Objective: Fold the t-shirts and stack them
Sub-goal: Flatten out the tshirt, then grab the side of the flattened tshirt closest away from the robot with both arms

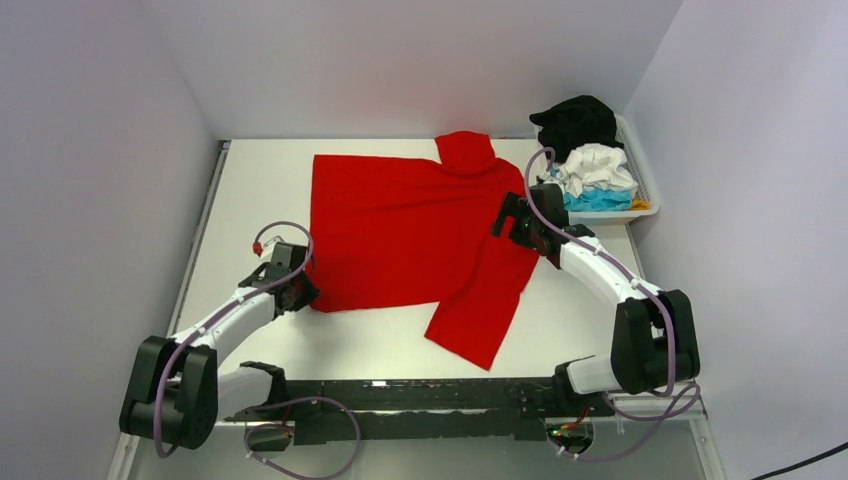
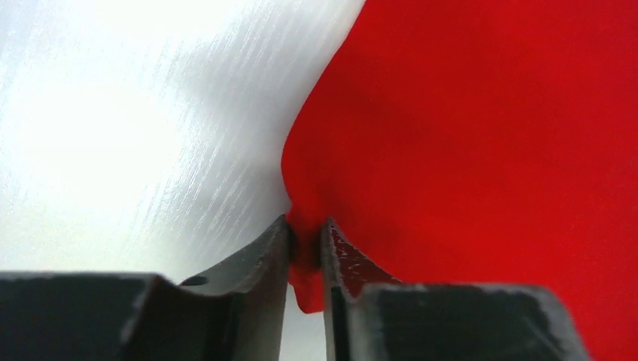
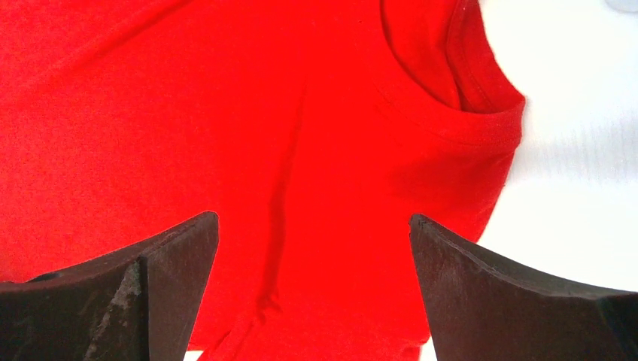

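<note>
**Seen from above:** my left arm (image 1: 225,320) and right arm (image 1: 600,265) have smooth white tubular shells between bulky matte-black joint housings (image 1: 650,345). Both are mounted on a flat black base rail (image 1: 420,405). A thin mauve cable (image 1: 285,223) loops along each arm, and a small red connector (image 1: 258,246) caps one loop at my left wrist.

**Up close:** my left gripper (image 2: 306,248) and right gripper (image 3: 314,226) end in dark grey wedge-shaped fingers (image 3: 165,271), their faces scuffed and flecked with pale scratches.
</note>
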Controlling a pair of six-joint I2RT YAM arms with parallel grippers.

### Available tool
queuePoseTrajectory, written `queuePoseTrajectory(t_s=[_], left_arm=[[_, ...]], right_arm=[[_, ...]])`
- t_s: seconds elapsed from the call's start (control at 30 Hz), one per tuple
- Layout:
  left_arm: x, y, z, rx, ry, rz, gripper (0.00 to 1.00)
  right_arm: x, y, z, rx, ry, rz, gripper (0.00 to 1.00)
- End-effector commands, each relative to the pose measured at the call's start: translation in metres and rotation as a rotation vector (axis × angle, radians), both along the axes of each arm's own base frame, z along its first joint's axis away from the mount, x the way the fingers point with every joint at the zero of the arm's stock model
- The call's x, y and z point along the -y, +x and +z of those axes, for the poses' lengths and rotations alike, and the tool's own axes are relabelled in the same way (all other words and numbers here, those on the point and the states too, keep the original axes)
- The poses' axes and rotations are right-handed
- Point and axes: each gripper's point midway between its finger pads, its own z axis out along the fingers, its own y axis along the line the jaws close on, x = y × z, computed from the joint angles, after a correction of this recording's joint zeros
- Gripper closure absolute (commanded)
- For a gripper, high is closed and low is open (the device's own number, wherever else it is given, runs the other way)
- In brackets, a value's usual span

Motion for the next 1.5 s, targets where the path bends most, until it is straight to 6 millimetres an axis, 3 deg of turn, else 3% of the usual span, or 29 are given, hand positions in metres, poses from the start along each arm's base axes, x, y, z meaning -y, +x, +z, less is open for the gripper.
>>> queuePoseTrajectory(t_s=[0.0,0.1,0.27,0.33,0.4,0.47,0.67,0.77,0.97,1.1,1.17,1.33,1.47], left_arm=[[0.005,-0.015,-0.017,-0.077,-0.032,-0.001,0.82],[0.006,-0.015,-0.017,-0.081,-0.038,0.004,1.00],[0.003,-0.015,-0.009,-0.079,-0.019,0.002,1.00],[-0.002,-0.017,-0.004,-0.092,0.004,0.008,1.00],[-0.004,-0.017,0.002,-0.088,0.018,0.011,1.00],[-0.005,-0.018,0.006,-0.081,0.020,0.005,1.00],[-0.003,-0.018,0.009,-0.066,0.011,-0.007,1.00],[0.001,-0.013,0.009,-0.060,-0.003,-0.019,1.00],[0.000,-0.014,0.008,-0.069,0.006,-0.028,1.00],[-0.001,-0.016,0.009,-0.052,0.002,-0.020,1.00],[-0.001,-0.016,0.010,-0.047,0.003,-0.018,1.00],[-0.002,-0.017,0.012,-0.046,0.005,-0.017,1.00],[-0.003,-0.022,0.012,-0.058,0.006,-0.013,1.00]], right_arm=[[0.007,0.004,0.008,0.031,-0.025,-0.032,0.00],[0.009,0.001,0.008,0.026,-0.032,-0.032,0.00],[0.004,-0.018,0.008,-0.013,-0.083,0.024,0.00],[-0.020,-0.037,0.006,-0.035,-0.163,0.132,0.00],[-0.045,-0.064,-0.002,-0.089,-0.223,0.253,0.00],[-0.061,-0.106,-0.023,-0.209,-0.251,0.366,0.01],[-0.074,-0.223,-0.060,-0.467,-0.327,0.589,0.04],[-0.088,-0.260,-0.069,-0.530,-0.280,0.672,0.06],[-0.090,-0.285,-0.087,-0.614,-0.301,0.713,0.16],[-0.081,-0.283,-0.098,-0.634,-0.351,0.668,0.23],[-0.075,-0.282,-0.102,-0.637,-0.373,0.640,0.33],[-0.066,-0.287,-0.109,-0.664,-0.378,0.582,0.75],[-0.070,-0.297,-0.096,-0.690,-0.328,0.613,0.89]])
